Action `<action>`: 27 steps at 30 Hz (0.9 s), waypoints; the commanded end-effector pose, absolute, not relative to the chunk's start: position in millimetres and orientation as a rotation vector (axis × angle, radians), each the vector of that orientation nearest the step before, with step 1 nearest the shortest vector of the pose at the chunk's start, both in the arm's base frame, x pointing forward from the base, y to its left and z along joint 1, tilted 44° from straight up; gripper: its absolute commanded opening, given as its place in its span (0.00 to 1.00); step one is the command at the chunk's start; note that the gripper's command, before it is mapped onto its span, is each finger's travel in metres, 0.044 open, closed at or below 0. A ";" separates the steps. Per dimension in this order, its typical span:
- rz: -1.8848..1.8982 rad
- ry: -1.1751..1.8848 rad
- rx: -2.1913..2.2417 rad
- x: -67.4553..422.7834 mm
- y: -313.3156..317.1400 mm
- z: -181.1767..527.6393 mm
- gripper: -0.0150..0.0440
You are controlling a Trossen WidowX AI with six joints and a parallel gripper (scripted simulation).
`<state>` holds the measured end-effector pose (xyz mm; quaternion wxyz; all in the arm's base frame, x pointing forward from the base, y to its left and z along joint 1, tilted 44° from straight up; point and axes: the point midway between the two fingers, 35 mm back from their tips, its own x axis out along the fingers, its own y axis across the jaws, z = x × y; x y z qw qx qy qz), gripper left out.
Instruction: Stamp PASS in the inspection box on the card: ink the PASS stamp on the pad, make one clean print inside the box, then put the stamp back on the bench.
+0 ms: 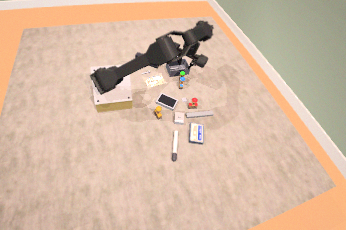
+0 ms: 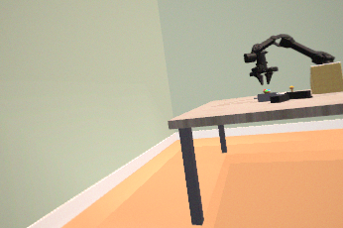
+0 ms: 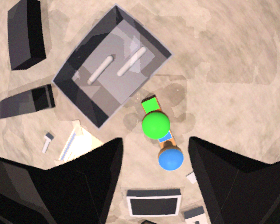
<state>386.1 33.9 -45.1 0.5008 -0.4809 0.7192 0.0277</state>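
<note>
My gripper [image 2: 265, 83] [image 3: 156, 143] points down, partly open and empty, above the stamps with a green knob [image 1: 182, 73] [image 3: 156, 125] and a blue knob [image 1: 182, 80] [image 3: 170, 159]. The blue knob shows between the fingertips but lower down. A red-knobbed stamp [image 1: 194, 102] and an orange-knobbed stamp [image 1: 158, 110] stand farther off. No PASS lettering is readable on any stamp. The dark ink pad [image 1: 166, 101] [image 3: 153, 204] has a pale frame. The cream card [image 1: 154, 80] [image 3: 82, 145] lies left of the stamps in the wrist view; its box is too small to make out.
A grey open tray [image 1: 171, 72] [image 3: 112, 85] with two pale rods is beside the green stamp. Black blocks [image 3: 30, 40] [image 3: 25, 101] lie near it. A small white box [image 1: 179, 117], grey bar [image 1: 199, 114], pen [image 1: 175, 144] and blue-and-white box [image 1: 196, 133] lie beyond the pad.
</note>
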 end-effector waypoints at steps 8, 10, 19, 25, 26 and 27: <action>0.024 1.725 -1.187 385.2 27.8 -48.1 0.62; 0.024 1.725 -1.187 385.4 25.6 -50.4 0.62; 0.024 1.725 -1.187 386.0 15.5 -61.4 0.62; 0.024 1.725 -1.187 386.0 8.8 -68.6 0.62; 0.023 1.725 -1.187 386.0 7.6 -69.8 0.62; 0.023 1.725 -1.187 386.0 6.5 -71.0 0.62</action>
